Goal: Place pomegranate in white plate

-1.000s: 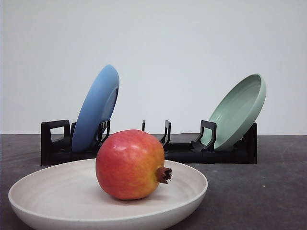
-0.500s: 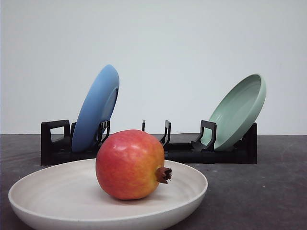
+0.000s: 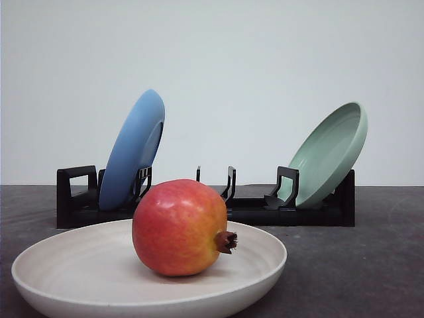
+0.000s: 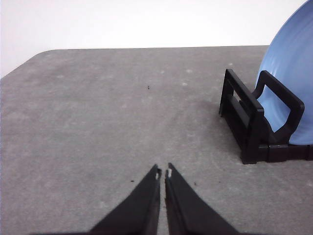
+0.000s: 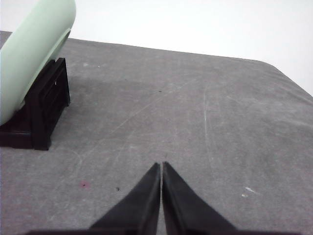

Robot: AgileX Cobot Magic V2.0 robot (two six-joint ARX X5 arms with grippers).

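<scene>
The grey table (image 3: 371,265) carries a black dish rack (image 3: 252,211) at the rear. The rack holds two plates on edge: a blue plate (image 3: 132,149) in a left slot, tilted, and a pale green plate (image 3: 331,152) at the right end, leaning outward. The middle slots are vacant. The white plate (image 3: 79,265) lies flat at the front and contains the pomegranate (image 3: 179,226), resting on its side, calyx pointing right. The left gripper (image 4: 163,172) is closed and grips nothing. The right gripper (image 5: 161,165) is likewise closed and grips nothing.
</scene>
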